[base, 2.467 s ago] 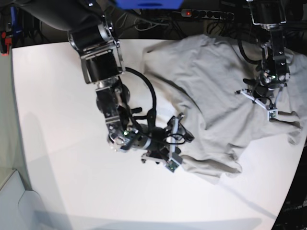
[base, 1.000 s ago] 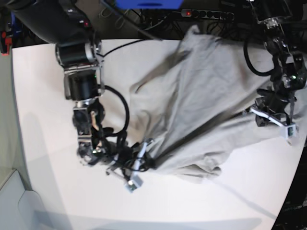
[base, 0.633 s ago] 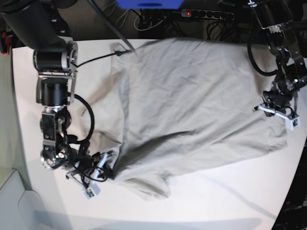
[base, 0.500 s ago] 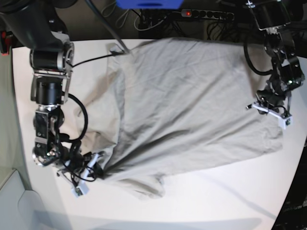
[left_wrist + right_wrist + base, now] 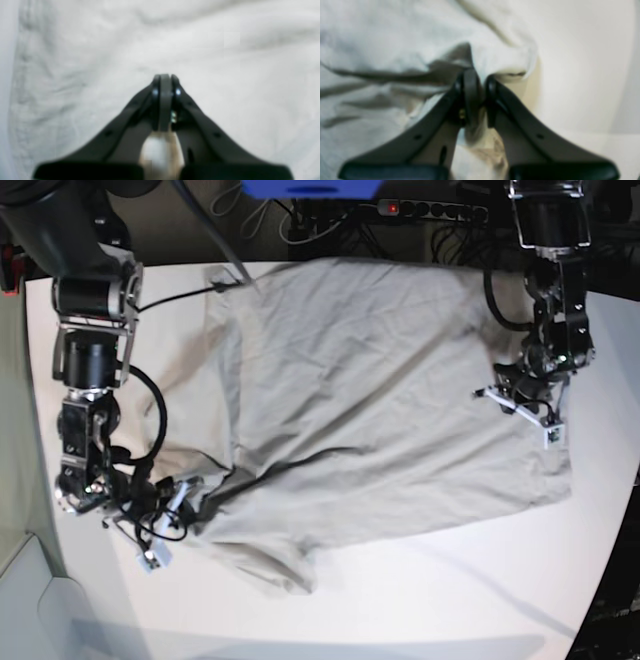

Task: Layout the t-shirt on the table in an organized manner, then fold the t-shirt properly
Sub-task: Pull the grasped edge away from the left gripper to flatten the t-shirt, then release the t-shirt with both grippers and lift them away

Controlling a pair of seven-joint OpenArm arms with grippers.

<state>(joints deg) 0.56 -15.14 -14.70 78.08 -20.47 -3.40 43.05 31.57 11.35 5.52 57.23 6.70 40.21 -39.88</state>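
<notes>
The beige t-shirt (image 5: 380,380) lies spread over the white table (image 5: 450,600), wrinkled, with a bunched flap at its near edge. On the base view's left, my right gripper (image 5: 180,502) is low over the table at the shirt's near-left corner. In the right wrist view its jaws (image 5: 476,75) stand barely apart with a fold of the t-shirt (image 5: 382,37) pinched between them, bare table (image 5: 582,62) beside it. My left gripper (image 5: 520,405) is on the shirt's right side. Its jaws (image 5: 163,76) are pressed together over the t-shirt (image 5: 225,50), with pale cloth bunched behind the tips.
A power strip (image 5: 430,208) and cables run behind the table's far edge, next to a blue object (image 5: 310,188). The table's rounded edge (image 5: 35,480) curves along the left, with a pale surface (image 5: 30,610) below it.
My right gripper has dragged the shirt's corner to the left and toward the near edge, spreading the shirt flatter. The left gripper has shifted slightly left and toward the near edge.
</notes>
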